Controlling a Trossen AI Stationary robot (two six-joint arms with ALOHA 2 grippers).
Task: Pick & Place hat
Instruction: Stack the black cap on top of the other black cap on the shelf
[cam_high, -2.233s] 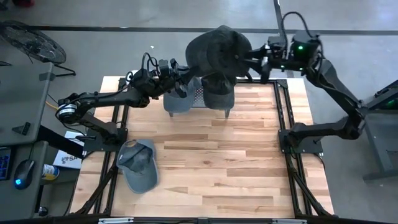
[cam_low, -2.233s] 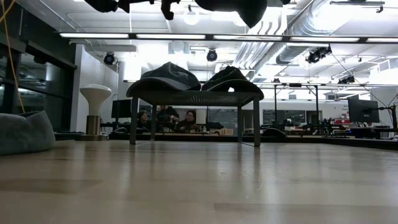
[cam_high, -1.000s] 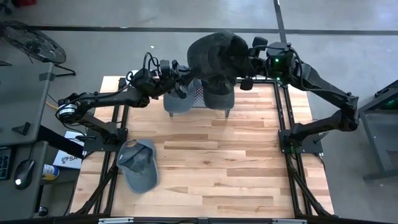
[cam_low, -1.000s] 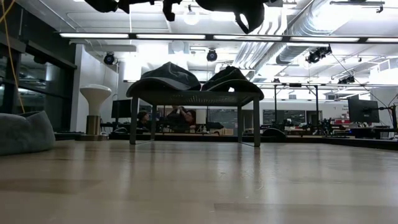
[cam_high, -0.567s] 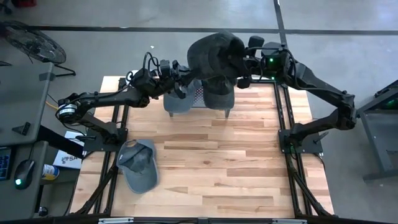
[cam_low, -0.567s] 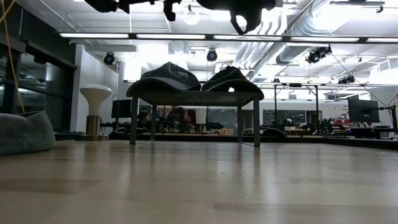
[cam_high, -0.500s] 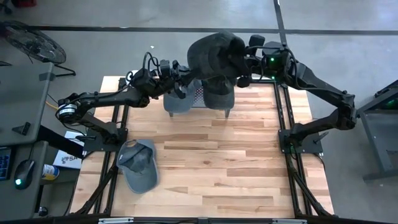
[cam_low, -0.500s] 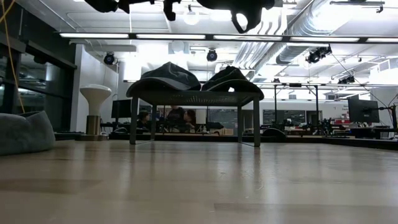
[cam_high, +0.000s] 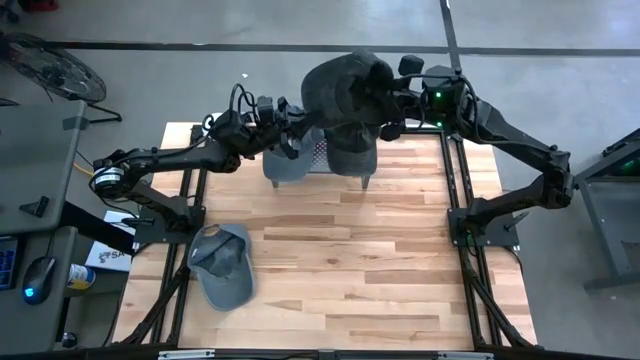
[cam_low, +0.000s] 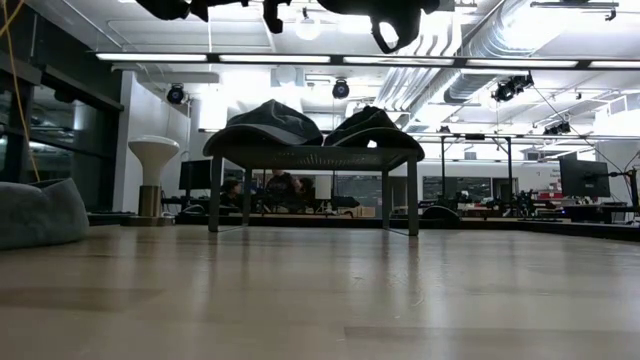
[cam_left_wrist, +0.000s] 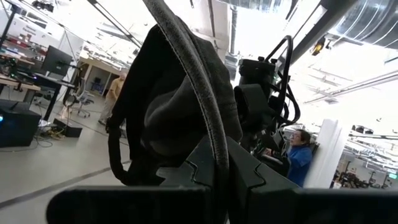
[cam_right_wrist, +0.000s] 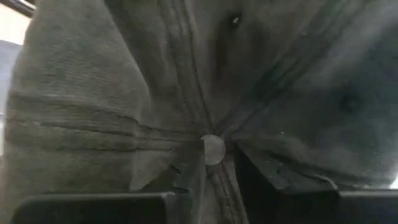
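High view: the dark hat (cam_high: 345, 85) hangs above the rack (cam_high: 320, 155) at the desk's (cam_high: 330, 260) far edge, pinched by the left hand (cam_high: 297, 118); placing remains. The right hand (cam_high: 385, 100), farther right 2.2 s ago, now pinches the hat's crown. Another hat (cam_high: 222, 263) still lies near the front-left.

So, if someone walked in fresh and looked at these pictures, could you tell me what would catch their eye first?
Most striking is the dark hat held in the air above the table's far edge, with the left gripper shut on its rim and the right gripper pressed against its crown. Below it, a small mesh stand carries two more hats, and a grey cap lies alone on the wooden table, near its left front corner.
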